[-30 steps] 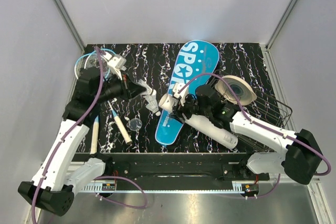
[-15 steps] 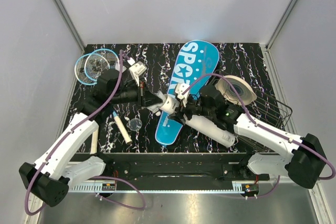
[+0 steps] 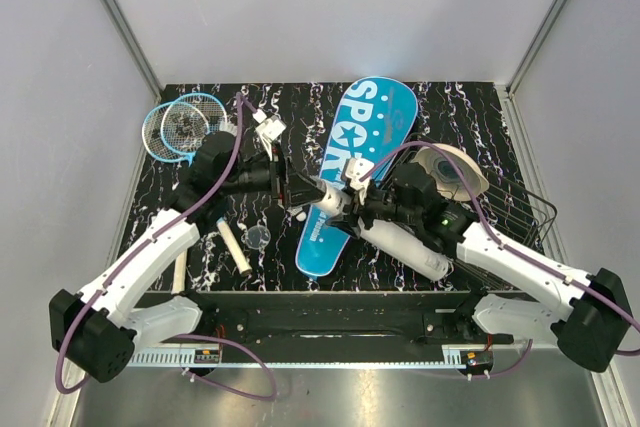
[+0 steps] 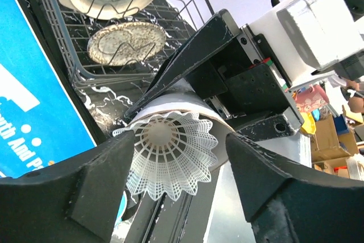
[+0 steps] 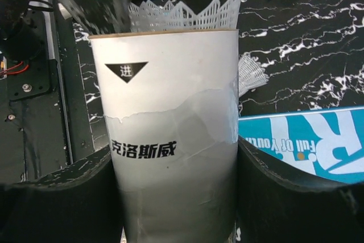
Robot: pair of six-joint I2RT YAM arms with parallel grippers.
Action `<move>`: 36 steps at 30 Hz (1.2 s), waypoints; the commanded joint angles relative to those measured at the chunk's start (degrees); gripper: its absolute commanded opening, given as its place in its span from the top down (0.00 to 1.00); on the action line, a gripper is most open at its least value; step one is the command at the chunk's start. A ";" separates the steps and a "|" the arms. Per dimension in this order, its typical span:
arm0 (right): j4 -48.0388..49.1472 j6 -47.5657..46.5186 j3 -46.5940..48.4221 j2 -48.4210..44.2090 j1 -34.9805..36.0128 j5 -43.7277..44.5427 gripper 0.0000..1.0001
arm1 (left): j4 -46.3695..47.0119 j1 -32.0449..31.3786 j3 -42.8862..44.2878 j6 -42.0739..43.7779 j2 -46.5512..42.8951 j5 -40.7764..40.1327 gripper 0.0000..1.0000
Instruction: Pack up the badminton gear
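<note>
The biggest risk is sitting at the tube's mouth. One shuttlecock (image 4: 170,155) is resting only partly inside the white shuttlecock tube (image 5: 170,83), with its skirt poking out past the rim. The left claw (image 3: 298,190) is standing released, its fingers spread to either side of the shuttlecock. With nothing pinching it, a tilt of the tube or a brush from a finger backing away could be enough to tip it out onto the counter (image 3: 460,117).

A lesser risk concerns the right claw (image 5: 173,149), which is grasping the tube around its body near the mouth. That end is hanging over the narrow part of the blue "SPORT" cover (image 3: 365,132). The tube's wall is looking smooth, so a push from the left could be sliding or twisting it in that grip.

Counting from the largest:
- One cover.
- Two light-blue rackets (image 3: 182,125), lying together at the far left corner.
- One wire basket (image 3: 525,212), holding a cream bowl-like dish and a speckled oval disc.
- One tube.
- Three shuttlecocks showing: the one in the tube's mouth and two loose shuttlecocks (image 5: 250,75) lying on the counter.
</note>
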 commanded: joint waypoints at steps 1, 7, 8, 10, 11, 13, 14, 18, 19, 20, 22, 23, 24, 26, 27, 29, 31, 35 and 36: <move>6.69 1.30 -0.09 -0.37 0.43 -0.10 0.73 | 9.89 -3.35 -1.37 -4.16 0.77 7.95 0.14; 6.44 1.48 -0.18 -0.46 0.43 0.43 0.74 | 14.02 -3.79 -3.84 -4.61 -2.20 5.93 0.18; 6.35 1.39 -0.18 -0.64 0.52 0.60 0.74 | 13.67 -3.79 -3.75 -4.51 -2.56 5.58 0.18; 6.26 1.39 -0.18 -1.08 0.43 0.69 0.74 | 12.97 -3.79 -3.49 -3.64 -3.18 5.84 0.15; 6.26 1.39 -0.27 -0.99 0.52 0.78 0.73 | 12.44 -3.88 -3.40 -3.46 -3.09 5.66 0.14; 6.43 1.57 -0.27 -1.17 0.43 0.78 0.73 | 11.30 -3.88 -3.22 -3.28 -2.74 5.92 0.13; 6.69 2.00 -0.36 -1.25 0.43 0.78 0.73 | 11.38 -4.05 -3.40 -3.28 -2.56 5.49 0.13; 8.36 2.97 -0.62 -1.17 0.43 0.52 0.74 | 12.79 -5.81 -3.14 -4.25 -0.63 4.52 0.15; 8.28 2.98 -0.54 -1.08 0.43 0.60 0.74 | 12.61 -5.90 -3.05 -4.25 -0.98 4.17 0.16; 7.93 2.71 -0.45 -1.08 0.43 1.30 0.74 | 12.35 -5.81 -2.35 -3.73 -1.76 1.21 0.16; 6.36 2.27 -0.27 -0.99 0.43 2.79 0.74 | 6.39 -5.20 -0.59 -0.23 -4.48 -4.68 0.14; 5.74 1.66 -0.18 -0.90 0.43 4.63 0.74 | 1.85 -4.50 1.24 0.66 -5.11 -9.41 0.14; 5.21 1.48 -0.27 -0.90 0.43 5.60 0.74 | -0.29 -2.32 1.96 0.93 -5.81 -11.98 0.13; 4.24 1.13 -0.62 -0.73 0.52 8.23 0.74 | -2.58 3.90 2.40 -1.25 -7.74 -16.65 0.10; 3.98 1.04 -0.62 -0.55 0.43 9.03 0.74 | -2.94 6.38 2.32 -2.74 -8.79 -17.18 0.08; 3.53 1.39 -0.88 -0.20 0.43 10.18 0.73 | -4.60 13.48 2.57 -6.87 -9.33 -19.20 0.04; 4.41 2.18 -1.41 0.06 0.43 10.36 0.73 | -6.62 17.55 3.62 -9.60 -8.46 -24.53 0.02; 6.25 3.15 -1.94 0.50 0.43 9.48 0.72 | -17.26 26.07 11.17 -11.55 1.45 -34.05 0.04; 6.61 3.15 -1.85 0.85 0.43 9.31 0.72 | -18.84 26.26 13.89 -8.32 8.09 -35.80 0.06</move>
